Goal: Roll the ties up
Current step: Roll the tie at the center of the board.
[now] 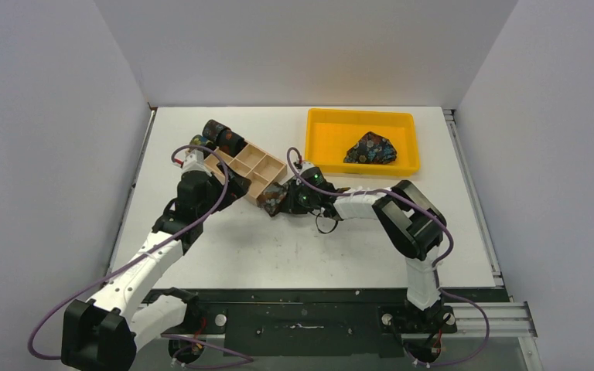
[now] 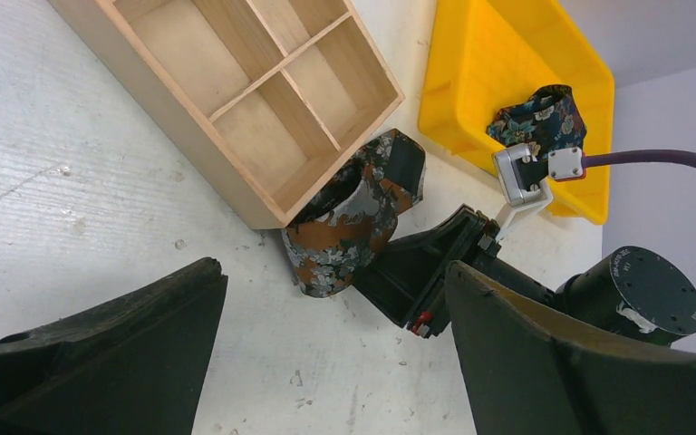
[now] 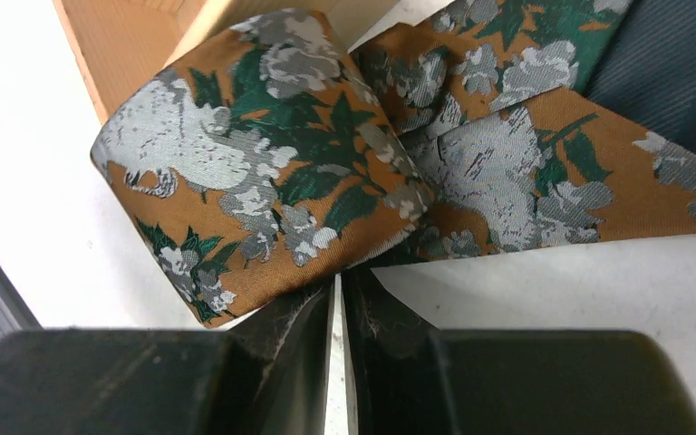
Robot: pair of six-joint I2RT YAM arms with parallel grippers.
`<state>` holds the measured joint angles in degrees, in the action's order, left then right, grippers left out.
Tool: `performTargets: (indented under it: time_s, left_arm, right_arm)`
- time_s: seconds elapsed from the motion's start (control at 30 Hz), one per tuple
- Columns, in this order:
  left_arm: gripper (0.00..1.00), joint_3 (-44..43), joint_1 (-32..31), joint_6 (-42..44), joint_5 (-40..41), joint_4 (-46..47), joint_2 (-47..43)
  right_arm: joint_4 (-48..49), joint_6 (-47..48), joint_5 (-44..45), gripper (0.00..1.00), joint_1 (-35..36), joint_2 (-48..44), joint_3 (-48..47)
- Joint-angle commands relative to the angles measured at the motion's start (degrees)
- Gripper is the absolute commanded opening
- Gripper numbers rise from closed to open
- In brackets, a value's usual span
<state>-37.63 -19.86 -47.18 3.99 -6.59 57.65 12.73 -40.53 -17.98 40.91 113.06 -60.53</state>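
Top external: floral tie (image 1: 371,148) inside yellow tray (image 1: 326,139)

A wooden box (image 1: 257,164) divided into compartments lies on the white table (image 1: 278,247), one corner just beyond the right fingers (image 3: 290,335) and ahead of the left fingers (image 2: 100,362). A yellow tray (image 1: 332,135) sits farther past them, rightward.

A white table (image 1: 224,247), scuffed and speckled, carries a wooden compartment box (image 1: 257,165) set at an angle left of centre and a yellow plastic tray (image 1: 332,147) at the far right. A brown floral tie (image 2: 331,240), loosely rolled, lies on the tabletop touching the box's near corner, between box and tray.
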Motion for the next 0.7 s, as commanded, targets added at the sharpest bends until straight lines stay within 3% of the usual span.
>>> performTargets:
  time_s: [0.0, 0.37, 0.67]
  left_arm:
    - [0.89, -0.89, 2.26, 1.22, -3.86, 5.07, 1.3]
    - [0.84, -3.92, 4.53, 1.55, -10.05, 8.95, 9.3]
    - [0.83, -0.36, 4.57, 0.5, -9.77, 9.36, 7.46]
  right_arm:
    - [-3.73, 4.91, 3.07, 0.12, -0.28, 2.63, -3.8]
    - [-5.55, 6.0, 3.52, 0.13, -0.38, 5.15, -7.39]
    - [-5.54, 5.47, 5.14, 0.2, -1.39, -3.9, 0.97]
